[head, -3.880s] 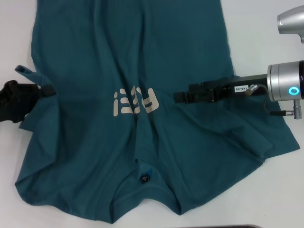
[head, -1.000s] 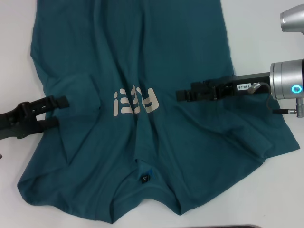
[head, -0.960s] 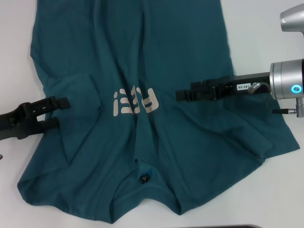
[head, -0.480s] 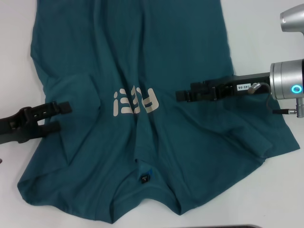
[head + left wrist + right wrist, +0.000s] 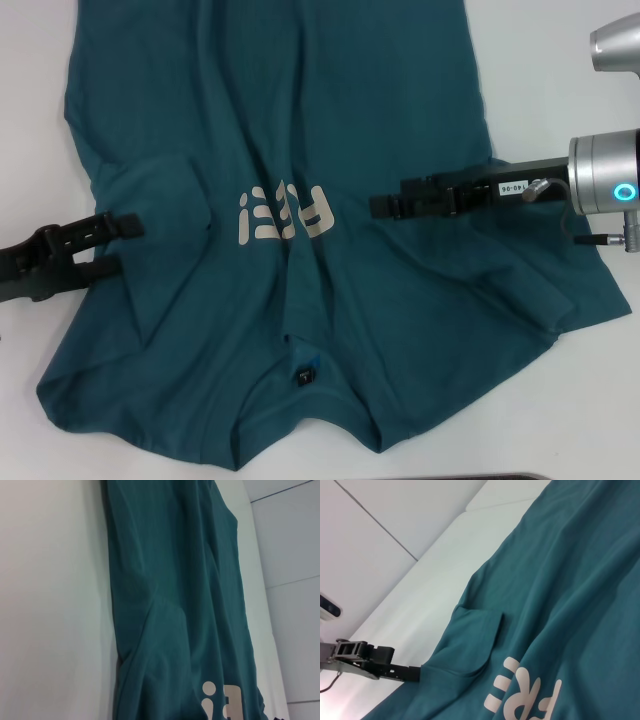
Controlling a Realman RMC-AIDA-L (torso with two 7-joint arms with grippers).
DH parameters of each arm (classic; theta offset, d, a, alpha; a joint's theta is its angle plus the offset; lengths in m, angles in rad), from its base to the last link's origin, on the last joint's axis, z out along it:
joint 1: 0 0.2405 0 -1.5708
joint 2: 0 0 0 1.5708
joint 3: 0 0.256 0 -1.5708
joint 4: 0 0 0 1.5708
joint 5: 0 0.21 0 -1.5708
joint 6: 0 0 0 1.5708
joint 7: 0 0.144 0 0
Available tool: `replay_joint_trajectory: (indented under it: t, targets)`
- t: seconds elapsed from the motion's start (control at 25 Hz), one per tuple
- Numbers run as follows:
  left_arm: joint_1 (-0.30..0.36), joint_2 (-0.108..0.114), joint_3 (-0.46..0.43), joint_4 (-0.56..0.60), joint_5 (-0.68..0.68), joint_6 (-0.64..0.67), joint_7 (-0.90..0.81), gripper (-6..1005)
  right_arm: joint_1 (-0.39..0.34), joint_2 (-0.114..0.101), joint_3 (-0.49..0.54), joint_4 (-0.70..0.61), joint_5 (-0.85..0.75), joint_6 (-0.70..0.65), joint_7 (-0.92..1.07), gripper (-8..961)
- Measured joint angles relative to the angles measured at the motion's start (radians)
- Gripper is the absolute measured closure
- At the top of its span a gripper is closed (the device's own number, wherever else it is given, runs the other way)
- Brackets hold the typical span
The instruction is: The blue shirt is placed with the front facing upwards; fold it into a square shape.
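Observation:
The blue shirt (image 5: 300, 120) lies spread face up on the white table (image 5: 560, 60), its collar and black tag (image 5: 303, 376) toward the near edge. Pale lettering (image 5: 285, 213) crosses the chest. One sleeve (image 5: 150, 195) lies folded inward over the body; it also shows in the right wrist view as the sleeve flap (image 5: 475, 640). My left gripper (image 5: 112, 247) is open at the shirt's left edge, holding nothing. My right gripper (image 5: 378, 206) hovers over the cloth just right of the lettering. The left wrist view shows only the shirt (image 5: 165, 605) and bare table.
The right arm's silver joint (image 5: 605, 185) with a lit blue ring reaches in from the right. The other sleeve (image 5: 560, 300) lies spread out flat at the right. White table surrounds the shirt on the left, right and near sides.
The left gripper, earlier at the raised sleeve tip, has let it go and moved a little toward the near edge. The sleeve now lies folded onto the shirt. The right gripper has shifted slightly right.

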Motion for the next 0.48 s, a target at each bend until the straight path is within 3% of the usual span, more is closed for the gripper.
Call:
replay_joint_trajectory:
  t: [0.48]
  targets:
    - [-0.011,-0.014,0.023,0.000,0.000,0.001,0.012,33,-0.002,0.001,0.000,0.000,0.000,-0.001,0.000,93]
